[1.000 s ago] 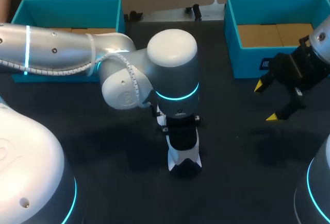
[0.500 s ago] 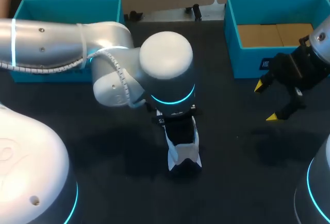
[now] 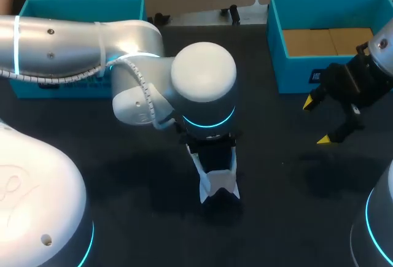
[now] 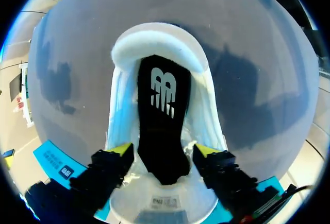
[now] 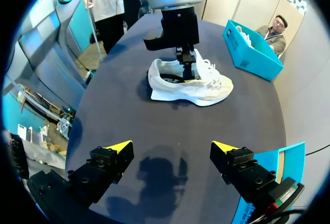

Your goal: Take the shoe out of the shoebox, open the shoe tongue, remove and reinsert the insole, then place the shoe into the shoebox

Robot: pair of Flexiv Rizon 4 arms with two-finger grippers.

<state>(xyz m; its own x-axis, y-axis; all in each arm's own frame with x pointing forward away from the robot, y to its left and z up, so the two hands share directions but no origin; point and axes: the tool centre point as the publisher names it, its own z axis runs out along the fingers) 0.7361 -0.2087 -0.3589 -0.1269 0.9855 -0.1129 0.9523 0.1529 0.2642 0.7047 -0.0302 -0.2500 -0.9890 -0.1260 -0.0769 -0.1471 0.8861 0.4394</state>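
Two parted left jaws flank the shoe (image 3: 213, 184)'s black insole (image 4: 162, 126).

Dark table (image 3: 123, 218); white shoe (image 3: 218, 181) upright at middle; left shoebox (image 3: 80, 2), right shoebox (image 3: 276, 40) at far corners.

Right gripper (image 5: 171, 145) hangs over the dark table (image 5: 124, 100), yellow tips wide apart with nothing between them. Ahead, the white shoe (image 5: 209, 87) sits on its sole, left gripper (image 5: 186, 69) poking into its opening. Teal shoebox (image 5: 252, 54) beyond it.
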